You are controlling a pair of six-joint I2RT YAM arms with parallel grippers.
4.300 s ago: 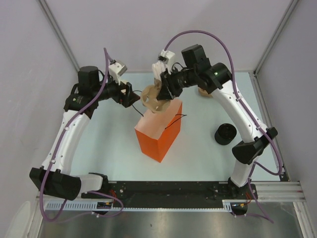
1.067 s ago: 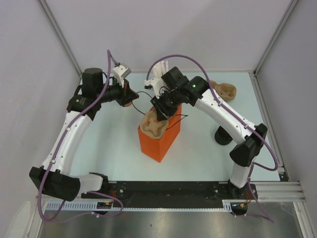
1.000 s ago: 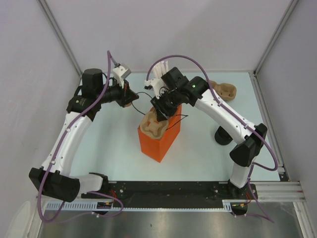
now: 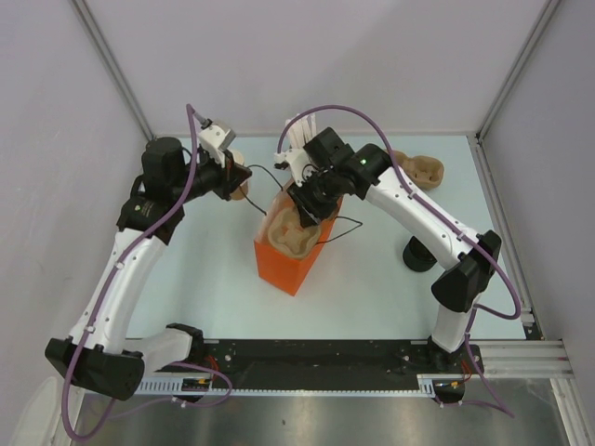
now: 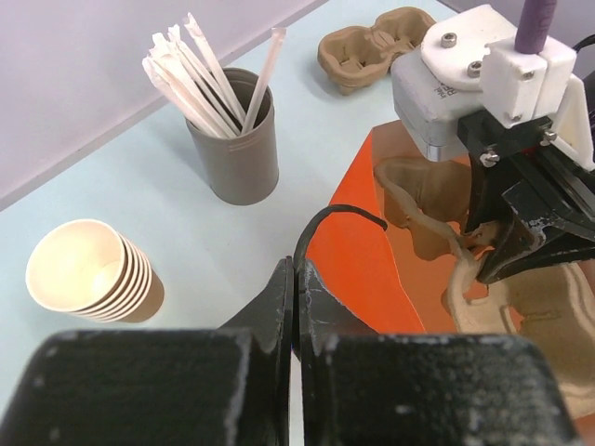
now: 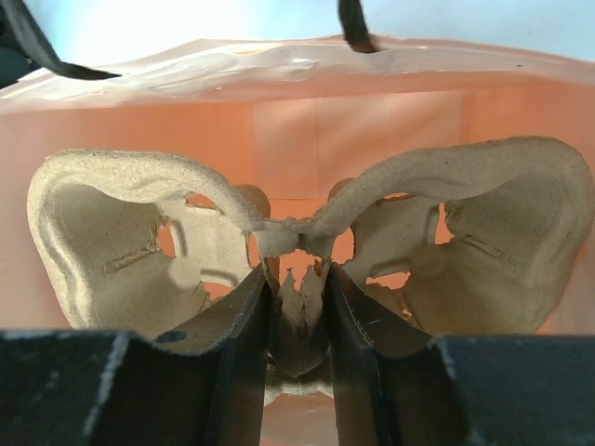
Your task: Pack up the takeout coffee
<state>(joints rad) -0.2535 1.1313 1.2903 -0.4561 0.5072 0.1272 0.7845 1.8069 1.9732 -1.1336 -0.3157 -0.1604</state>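
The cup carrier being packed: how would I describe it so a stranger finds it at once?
Find the orange bag standing on the table, its black handle pinched by the left gripper. The cup carrier sits in its open top, gripped at the central ridge by the right gripper. The second carrier, of the same tan pulp, lies bare near the far right corner.

From above and behind, you see the whole table [image 4: 204, 269]. Your left wrist view faces the orange bag [image 5: 349, 265] from close beside; the right peers straight into it. All share the bag.
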